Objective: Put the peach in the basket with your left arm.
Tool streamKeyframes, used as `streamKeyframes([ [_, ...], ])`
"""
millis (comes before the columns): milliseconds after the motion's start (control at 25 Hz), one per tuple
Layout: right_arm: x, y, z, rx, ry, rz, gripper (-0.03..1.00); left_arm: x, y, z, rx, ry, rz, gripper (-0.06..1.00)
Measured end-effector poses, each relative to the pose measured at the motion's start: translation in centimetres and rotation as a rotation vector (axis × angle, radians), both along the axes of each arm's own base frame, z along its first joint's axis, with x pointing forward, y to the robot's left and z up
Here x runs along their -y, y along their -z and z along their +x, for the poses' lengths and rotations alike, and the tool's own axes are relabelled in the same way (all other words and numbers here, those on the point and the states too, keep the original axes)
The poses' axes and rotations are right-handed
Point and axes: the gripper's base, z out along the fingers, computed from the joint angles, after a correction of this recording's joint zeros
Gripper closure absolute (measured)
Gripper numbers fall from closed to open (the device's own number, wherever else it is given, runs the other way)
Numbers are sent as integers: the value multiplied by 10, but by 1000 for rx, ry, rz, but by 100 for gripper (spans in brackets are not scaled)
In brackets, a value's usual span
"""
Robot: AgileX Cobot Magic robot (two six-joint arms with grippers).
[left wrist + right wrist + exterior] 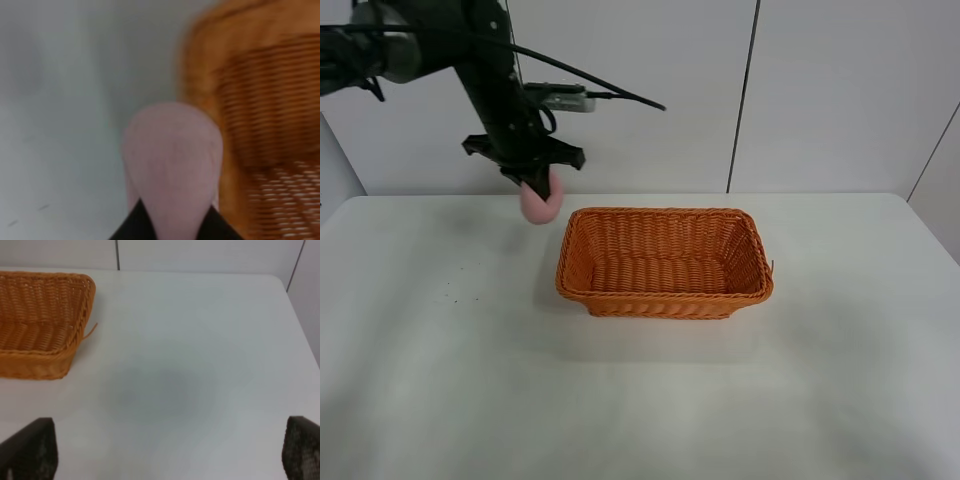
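Note:
The pale pink peach [541,203] hangs in my left gripper [536,190], lifted above the table just left of the basket's far left corner. The left wrist view shows the peach [172,165] held between the dark fingers [132,227], with the basket [260,125] beside it. The orange-brown wicker basket [665,263] stands in the middle of the table and looks empty. My right gripper [165,450] is out of the high view; its wrist view shows two dark fingertips [30,452] spread far apart over bare table, holding nothing, with the basket [42,320] off to one side.
The white table [440,370] ends at a white panelled wall behind. A few small dark specks [448,290] lie on the table left of the basket. The left arm's black cables [590,80] trail above the basket's far left corner.

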Motion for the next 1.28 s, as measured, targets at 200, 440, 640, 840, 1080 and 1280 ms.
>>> streamKeyframes([
  [200,0,0,0,0,0,0,27,70,19,-7,9,128,-10,90],
  [440,0,0,0,0,0,0,27,132,68,-11,36,219,-31,89],
  [640,0,0,0,0,0,0,27,142,103,-11,-18,229,-9,72],
  [840,0,0,0,0,0,0,27,141,106,-11,-28,227,-3,25],
  [1080,0,0,0,0,0,0,27,137,84,-12,-18,231,6,15],
  [1280,0,0,0,0,0,0,27,119,34,-5,42,208,-14,15],
])
